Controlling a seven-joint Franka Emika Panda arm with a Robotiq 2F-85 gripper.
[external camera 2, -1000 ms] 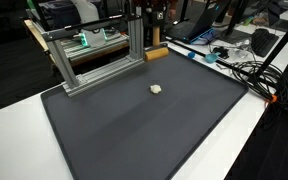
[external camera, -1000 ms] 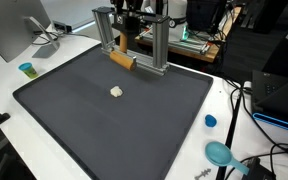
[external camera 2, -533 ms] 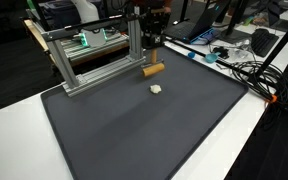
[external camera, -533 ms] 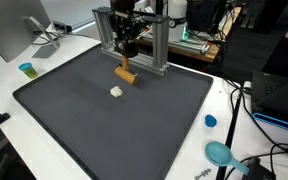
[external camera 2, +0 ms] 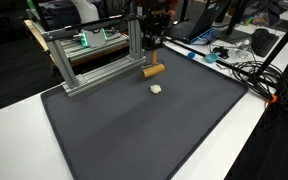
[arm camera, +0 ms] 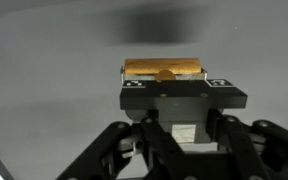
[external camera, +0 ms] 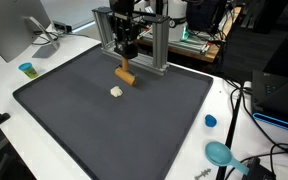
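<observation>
My gripper hangs just in front of the aluminium frame, shut on a tan wooden roller. It holds the roller a little above the dark mat. In the wrist view the roller lies crosswise at the jaw tips of the gripper, over plain grey mat. A small white lump lies on the mat, a short way from the roller toward the mat's middle.
A small yellow-green tub with a blue top stands beside the mat near a monitor. A blue cap and a teal dish lie off the mat's other side. Cables and equipment crowd the table edge behind the frame.
Over the last second the gripper carried the roller away from the frame, out and down over the mat toward the white lump. In the last half second nothing has visibly moved.
</observation>
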